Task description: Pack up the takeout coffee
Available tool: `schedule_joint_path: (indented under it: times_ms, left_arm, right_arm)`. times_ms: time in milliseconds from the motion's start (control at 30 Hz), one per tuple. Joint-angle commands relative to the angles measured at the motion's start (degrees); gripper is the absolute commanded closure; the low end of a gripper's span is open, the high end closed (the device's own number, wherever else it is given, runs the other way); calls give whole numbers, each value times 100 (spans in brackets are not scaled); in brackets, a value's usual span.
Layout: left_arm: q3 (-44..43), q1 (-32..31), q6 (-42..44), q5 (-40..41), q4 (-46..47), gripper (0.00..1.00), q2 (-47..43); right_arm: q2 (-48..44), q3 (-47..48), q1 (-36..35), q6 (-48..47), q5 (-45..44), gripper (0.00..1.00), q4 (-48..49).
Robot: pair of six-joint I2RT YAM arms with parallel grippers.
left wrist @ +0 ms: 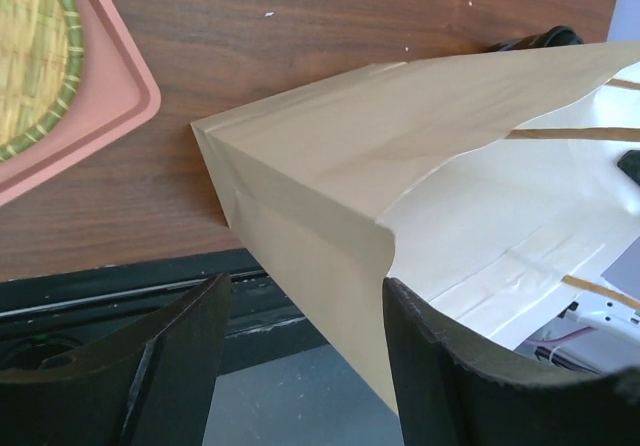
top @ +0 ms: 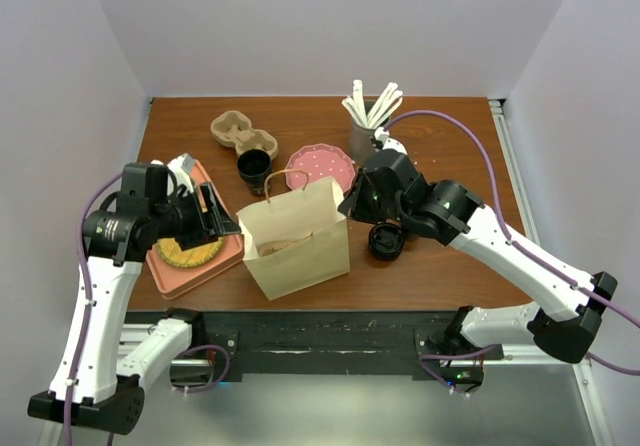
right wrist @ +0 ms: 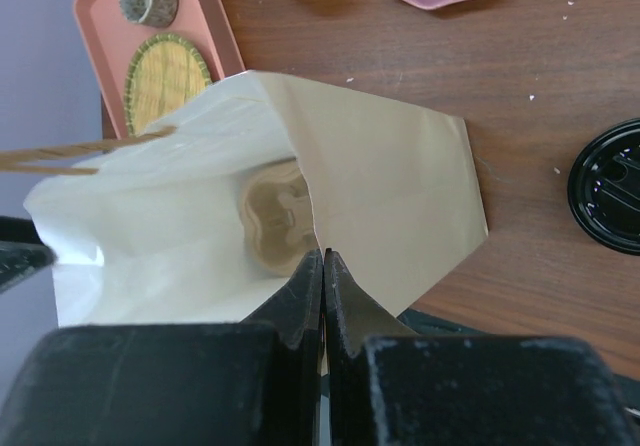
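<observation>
Pinching the paper bag's (top: 295,241) right rim between my right gripper's (right wrist: 322,256) pressed-together jaws, I am holding its mouth open near the desk's front edge. My left gripper (left wrist: 305,286) is straddling the left rim, jaws spread and gripping nothing, probably to widen the mouth. The cup carrier (right wrist: 278,216) is lying inside; the black cup (top: 254,169) is standing toward the back edge.

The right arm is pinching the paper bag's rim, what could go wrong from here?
The right jaws grip just a strip of the paper bag rim; it may slip or tear. The left jaws stand open around its left edge; closing askew could crumple or tip the bag. The black cup stands unlidded, so it could spill.
</observation>
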State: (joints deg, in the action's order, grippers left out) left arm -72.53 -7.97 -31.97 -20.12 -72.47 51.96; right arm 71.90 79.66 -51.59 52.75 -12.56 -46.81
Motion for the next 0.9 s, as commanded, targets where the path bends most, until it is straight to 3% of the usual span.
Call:
schedule_joint_path:
  times_ms: [0, 400, 600, 733, 867]
  left_arm:
    - [292, -29, -319, -588, 452, 33, -152]
    - [-156, -336, -793, -537, 611, 35, 103]
    - [204, -1277, -1549, 157, 673, 37, -46]
    - [21, -1514, -1576, 543, 489, 47, 164]
    - [-243, -1576, -1278, 764, 382, 60, 542]
  right_arm:
    - [-246, 15, -35, 227, -282, 100, 506]
    - [-527, -231, -53, 271, -186, 100, 655]
    - [-589, -372, -53, 262, -151, 100, 770]
    - [-694, -477, -53, 297, -124, 100, 875]
    - [-660, -381, -53, 123, 34, 82, 831]
